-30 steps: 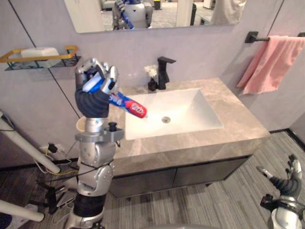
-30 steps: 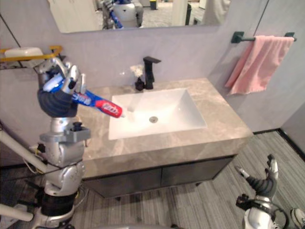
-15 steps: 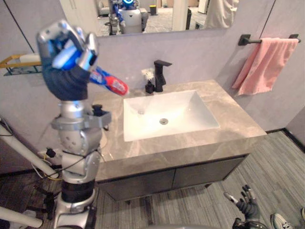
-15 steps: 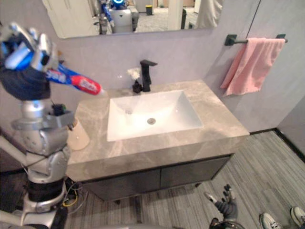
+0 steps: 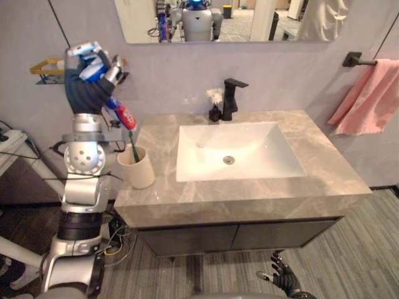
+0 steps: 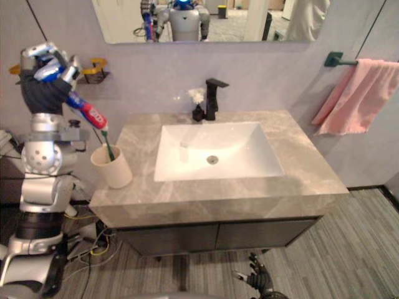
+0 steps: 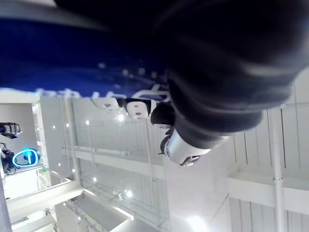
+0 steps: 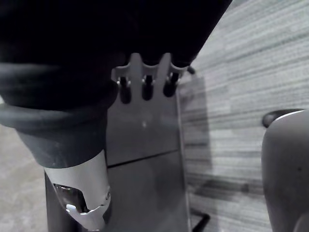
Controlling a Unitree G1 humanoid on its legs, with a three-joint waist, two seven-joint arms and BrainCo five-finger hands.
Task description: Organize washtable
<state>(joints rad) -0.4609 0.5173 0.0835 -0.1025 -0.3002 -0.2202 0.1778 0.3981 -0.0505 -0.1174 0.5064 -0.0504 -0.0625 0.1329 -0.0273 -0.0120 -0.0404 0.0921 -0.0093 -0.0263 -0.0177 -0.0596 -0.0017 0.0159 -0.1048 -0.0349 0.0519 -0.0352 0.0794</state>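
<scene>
Blue-and-red toothpaste tube [image 5: 117, 111] gripped in the curled left hand [image 5: 87, 90], slanting down (beige cylindrical cup [image 5: 139, 171] just below, on grey marble tabletop [image 5: 249, 194]).

It's a bathroom: a grey marble-look vanity counter [image 5: 249, 194] holds a white rectangular sink [image 5: 262, 146] with a matt black tap [image 5: 232, 96]. A wide wall mirror [image 5: 249, 22] hangs above. A pink towel [image 5: 368, 99] drapes from a black rail [image 5: 355, 59], and a beige cup [image 5: 138, 172] with a green toothbrush [image 5: 132, 149] stands at the counter's left end.
</scene>
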